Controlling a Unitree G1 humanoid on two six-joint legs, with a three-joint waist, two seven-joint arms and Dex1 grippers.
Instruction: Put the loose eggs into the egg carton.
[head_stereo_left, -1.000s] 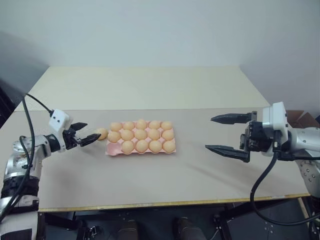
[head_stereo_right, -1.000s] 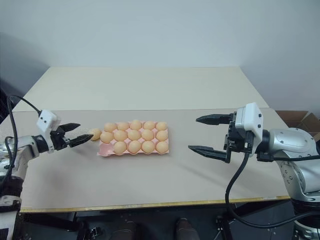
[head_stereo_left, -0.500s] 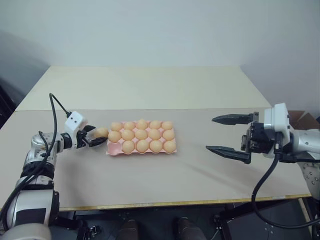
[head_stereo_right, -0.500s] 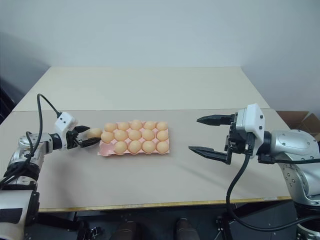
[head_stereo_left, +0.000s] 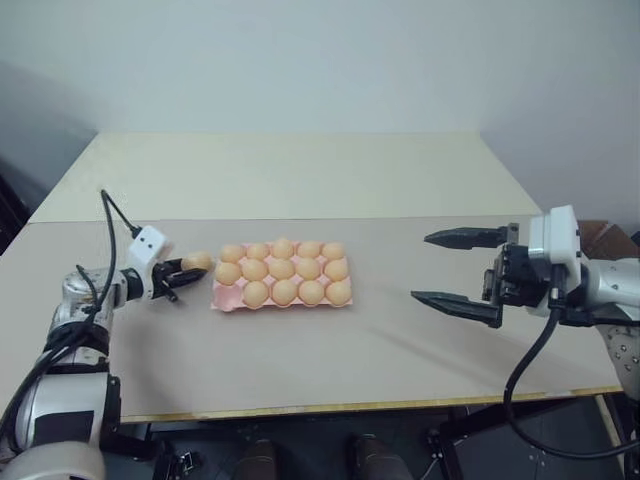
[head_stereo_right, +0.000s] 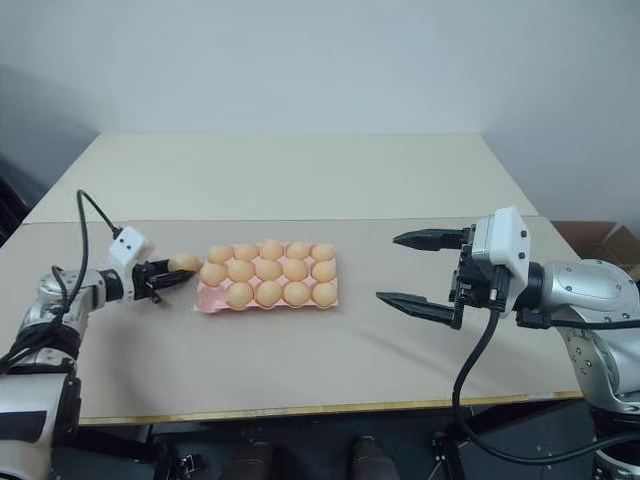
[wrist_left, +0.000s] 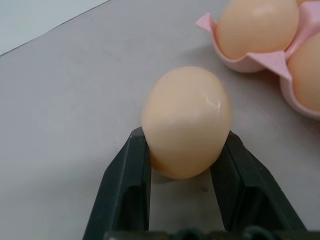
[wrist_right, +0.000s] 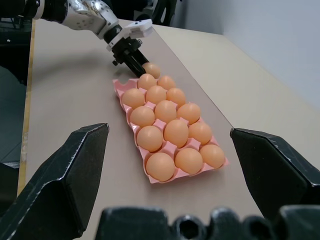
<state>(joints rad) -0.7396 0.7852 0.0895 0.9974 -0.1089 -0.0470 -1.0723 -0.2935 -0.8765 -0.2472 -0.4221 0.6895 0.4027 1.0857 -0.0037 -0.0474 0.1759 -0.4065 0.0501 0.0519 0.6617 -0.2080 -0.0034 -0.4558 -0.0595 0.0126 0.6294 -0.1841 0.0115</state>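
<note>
One loose egg (wrist_left: 186, 122), pale orange-tan, sits just left of the egg carton's back-left corner, low over the tabletop. My left gripper (head_stereo_left: 188, 267) is shut on it, one black finger (wrist_left: 131, 175) on each side. The pink egg carton (head_stereo_left: 226, 298) lies flat at the table's middle-left with several eggs (head_stereo_left: 284, 271) in its cups; its front-left cup is bare. My right gripper (head_stereo_left: 447, 270) hovers open well to the carton's right, its fingers pointing toward the carton, with nothing between them.
The beige table's front edge (head_stereo_left: 340, 406) runs well in front of the carton. A second, paler tabletop (head_stereo_left: 300, 170) adjoins behind, against a white wall. A cardboard box (head_stereo_left: 608, 238) stands past the table's right side.
My left gripper has come in around the loose egg and shut on it; it was open a second ago. The right arm and the carton have stayed put.
</note>
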